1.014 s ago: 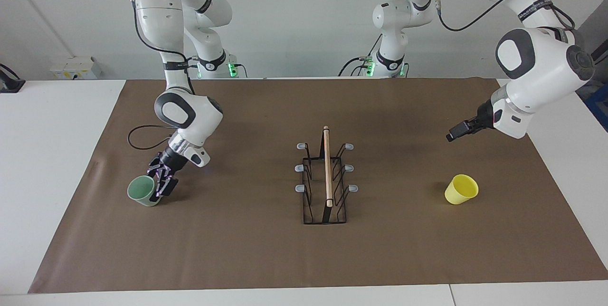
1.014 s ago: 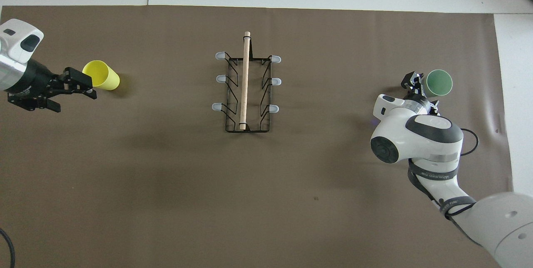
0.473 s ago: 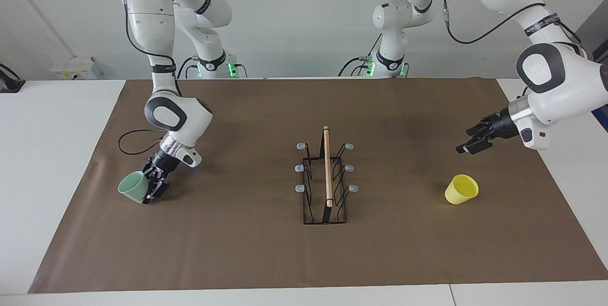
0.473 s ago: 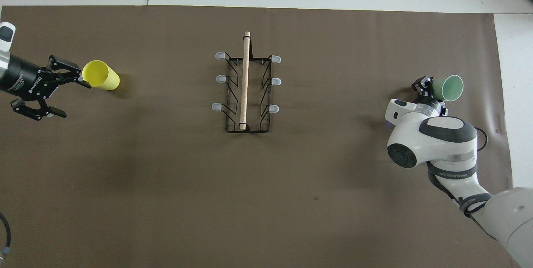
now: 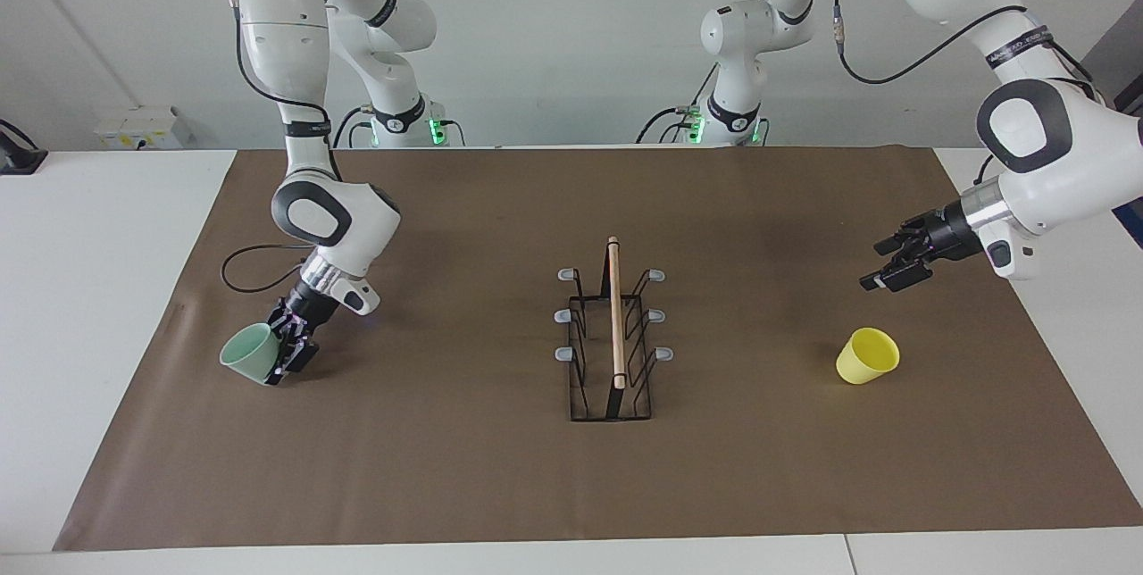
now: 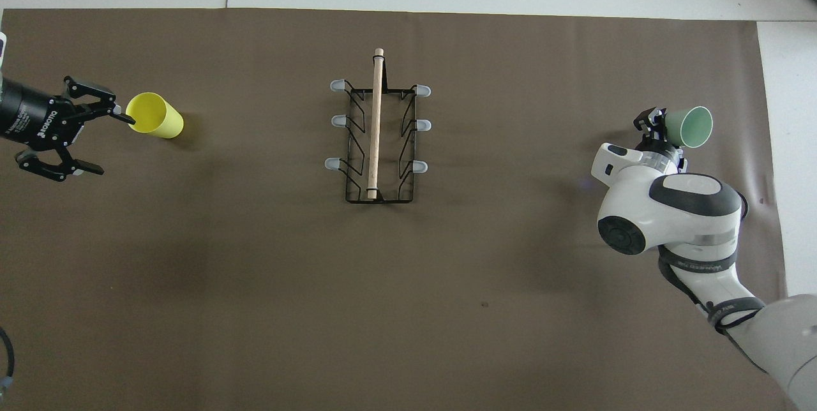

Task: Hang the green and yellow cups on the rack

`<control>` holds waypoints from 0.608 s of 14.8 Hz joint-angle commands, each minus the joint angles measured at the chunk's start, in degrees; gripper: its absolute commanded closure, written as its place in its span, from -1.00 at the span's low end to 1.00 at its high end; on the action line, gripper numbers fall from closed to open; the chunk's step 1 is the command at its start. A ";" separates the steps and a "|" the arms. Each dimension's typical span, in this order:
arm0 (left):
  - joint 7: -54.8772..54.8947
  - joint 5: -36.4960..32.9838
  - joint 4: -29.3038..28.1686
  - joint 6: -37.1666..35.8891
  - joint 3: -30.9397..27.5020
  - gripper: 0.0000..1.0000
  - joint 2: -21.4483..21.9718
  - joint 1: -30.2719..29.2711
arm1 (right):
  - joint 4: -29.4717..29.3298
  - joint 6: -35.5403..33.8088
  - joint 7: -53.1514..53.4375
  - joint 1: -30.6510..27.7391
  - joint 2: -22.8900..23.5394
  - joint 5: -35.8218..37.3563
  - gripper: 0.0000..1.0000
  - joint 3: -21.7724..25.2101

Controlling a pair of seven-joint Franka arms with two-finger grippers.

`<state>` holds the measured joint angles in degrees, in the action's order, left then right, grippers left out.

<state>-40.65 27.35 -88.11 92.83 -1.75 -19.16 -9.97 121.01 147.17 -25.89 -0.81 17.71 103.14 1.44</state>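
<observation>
Worktop (image 5: 107, 307): white, covered by a brown mat (image 5: 500, 477) that carries all the items.

Rack (image 5: 613, 338): black wire frame with a wooden rod (image 5: 615, 312) along its top and six grey-tipped prongs, three per side. It stands at mid-mat, rod running toward and away from the robots. No cup hangs on it.

Green cup (image 5: 249, 355): held toward the right arm's end of the mat, at about 9 o'clock of the rack in the facing view and well apart from it. It is tilted, its mouth turned toward the worktop's end and away from the rack. Whether its lower edge touches the mat cannot be told.

Right pincer (image 5: 291, 350): closed on the green cup's wall, the arm slanting down to it from above.

Yellow cup (image 5: 866, 355): stands on the mat toward the left arm's end, at about 3 o'clock of the rack in the facing view and well apart from it. It is upright, mouth facing up.

Left pincer (image 5: 891, 264): in the air above the mat beside the yellow cup, at about 1 o'clock of it in the facing view. Its fingers are spread wide and hold nothing; it is clear of the cup.
</observation>
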 commanded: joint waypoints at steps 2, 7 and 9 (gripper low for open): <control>-11.79 7.97 4.96 0.95 0.78 -1.00 -6.75 -6.28 | 4.84 3.55 -2.32 0.28 -6.45 -9.60 1.00 -0.38; -15.34 21.40 -3.53 9.20 0.60 -1.00 -7.30 -12.17 | 4.24 6.38 -2.76 2.21 -7.43 -18.13 1.00 -2.05; -15.17 28.08 -8.29 9.65 0.78 -1.00 -7.73 -15.15 | 2.05 3.41 -5.21 5.10 -7.08 -23.39 1.00 -2.23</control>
<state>-54.99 49.62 -90.76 100.51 -1.76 -27.68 -22.36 124.18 153.13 -27.67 1.93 11.38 85.06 -0.30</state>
